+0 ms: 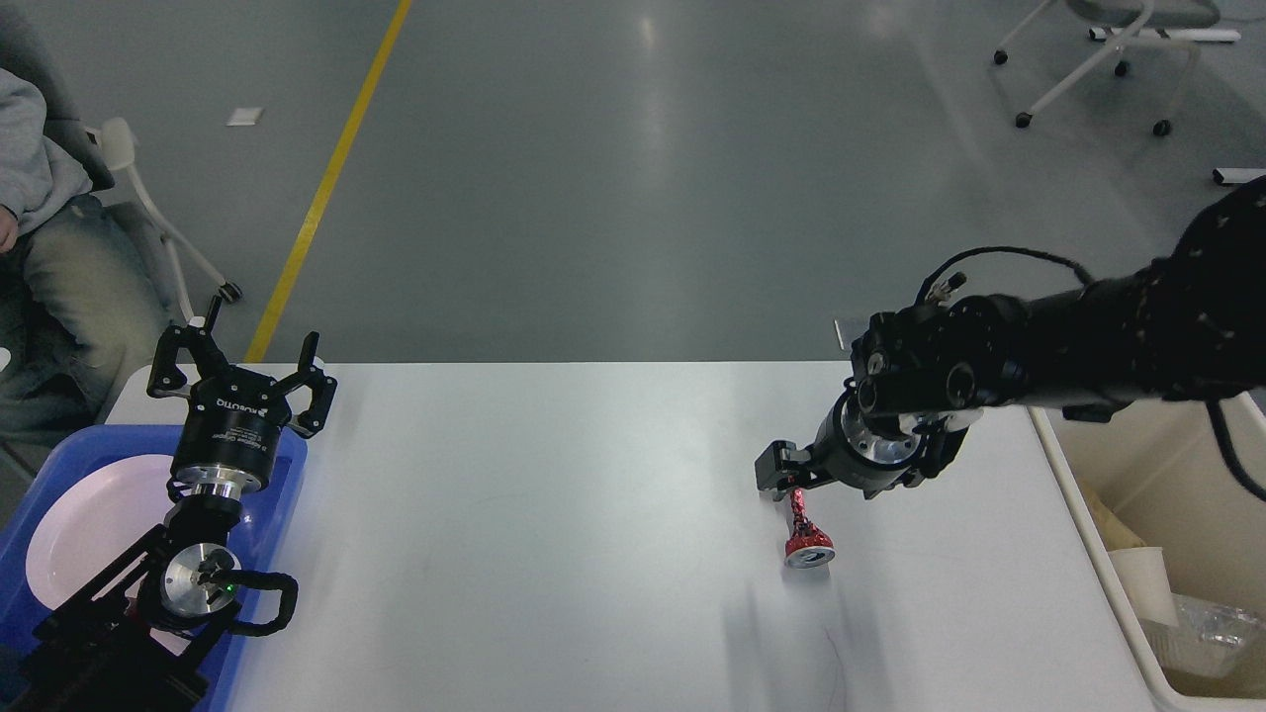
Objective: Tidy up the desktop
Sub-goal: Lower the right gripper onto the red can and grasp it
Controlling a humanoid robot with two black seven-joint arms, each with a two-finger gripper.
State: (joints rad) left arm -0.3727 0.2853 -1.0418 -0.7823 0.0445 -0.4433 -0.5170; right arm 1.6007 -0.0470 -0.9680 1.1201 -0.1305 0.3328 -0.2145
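Now the right pincer [791,478] hangs low over the smooth white rectangular desk [554,534], right of centre, open above the twisted top of a crumpled red foil can [806,539] whose base rests on the desk. Over the blue plastic tray [282,465] holding a white plate [89,524], the left pincer [249,368] gapes wide, empty.

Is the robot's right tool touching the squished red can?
Not touching. In the head view, the right tool hangs above the twisted top of the crushed red can, hiding part of it, while the can's base sits on the white desktop.
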